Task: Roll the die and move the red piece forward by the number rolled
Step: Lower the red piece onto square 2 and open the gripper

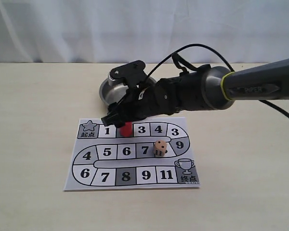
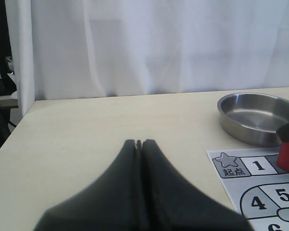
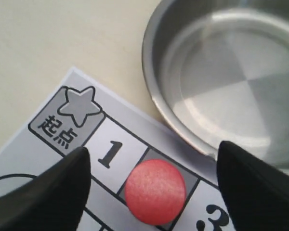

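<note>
Between the spread fingers of my right claw [image 3: 151,159] stands the one red piece [image 3: 155,191], clear of both fingers, on the dark square between 1 and 3 in the far row of the single game board [image 1: 107,152]. One die [image 1: 160,147] rests to the right, beside the middle row's 7. One steel bowl [image 1: 106,91] sits on the table [image 1: 33,120] just beyond the board. My left claw [image 2: 138,143] is pressed together, off left of the board.
</note>
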{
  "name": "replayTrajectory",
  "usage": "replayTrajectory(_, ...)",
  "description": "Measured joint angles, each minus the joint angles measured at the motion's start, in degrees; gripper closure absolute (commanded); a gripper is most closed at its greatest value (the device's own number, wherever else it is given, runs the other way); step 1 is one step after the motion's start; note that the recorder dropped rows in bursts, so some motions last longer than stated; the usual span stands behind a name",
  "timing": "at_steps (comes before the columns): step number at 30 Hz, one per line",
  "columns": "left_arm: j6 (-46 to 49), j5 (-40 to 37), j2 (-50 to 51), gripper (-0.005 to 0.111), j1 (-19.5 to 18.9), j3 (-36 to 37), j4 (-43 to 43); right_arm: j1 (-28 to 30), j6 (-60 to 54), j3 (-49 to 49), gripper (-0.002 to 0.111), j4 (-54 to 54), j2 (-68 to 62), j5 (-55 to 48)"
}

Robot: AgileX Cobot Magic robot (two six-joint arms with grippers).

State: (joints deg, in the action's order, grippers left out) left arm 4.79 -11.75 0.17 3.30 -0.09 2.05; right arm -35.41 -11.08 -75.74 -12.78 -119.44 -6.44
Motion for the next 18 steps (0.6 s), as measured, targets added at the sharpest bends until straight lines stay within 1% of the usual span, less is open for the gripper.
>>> replayTrajectory(1, 0.0, 0.0, 0.0, 0.107, 0.0, 0.0, 0.0, 0.0, 0.0, 0.0, 0.04, 0.0, 0.97, 0.0)
replayTrajectory(2, 0.0, 0.0, 0.0, 0.107, 0.0, 0.0, 0.0, 0.0, 0.0, 0.0, 0.042, 0.0, 1.85, -0.14)
replayTrajectory(4, 0.0, 0.0, 0.0, 0.107, 0.0, 0.0, 0.0, 0.0, 0.0, -0.1, 0.053, -0.1, 3.85, -1.78)
replayTrajectory(6, 0.0, 0.0, 0.0, 0.107, 0.0, 0.0, 0.0, 0.0, 0.0, -0.1, 0.065, -0.23, 5.32, -3.93)
replayTrajectory(11, 0.0, 0.0, 0.0, 0.107, 0.0, 0.0, 0.0, 0.0, 0.03, -0.1, 0.101, -0.23, 7.89, -10.41)
replayTrajectory(12, 0.0, 0.0, 0.0, 0.107, 0.0, 0.0, 0.0, 0.0, 0.03, -0.1, 0.104, -0.23, 8.32, -11.74)
replayTrajectory(15, 0.0, 0.0, 0.0, 0.107, 0.0, 0.0, 0.0, 0.0, 0.14, -0.1, 0.104, -0.23, 8.77, -14.98)
replayTrajectory(17, 0.0, 0.0, 0.0, 0.107, 0.0, 0.0, 0.0, 1.03, 0.79, -0.1, 0.104, -0.23, 8.77, -18.17)
replayTrajectory(18, 0.0, 0.0, 0.0, 0.107, 0.0, 0.0, 0.0, 2.43, 1.42, -0.1, 0.104, -0.45, 8.77, -20.64)
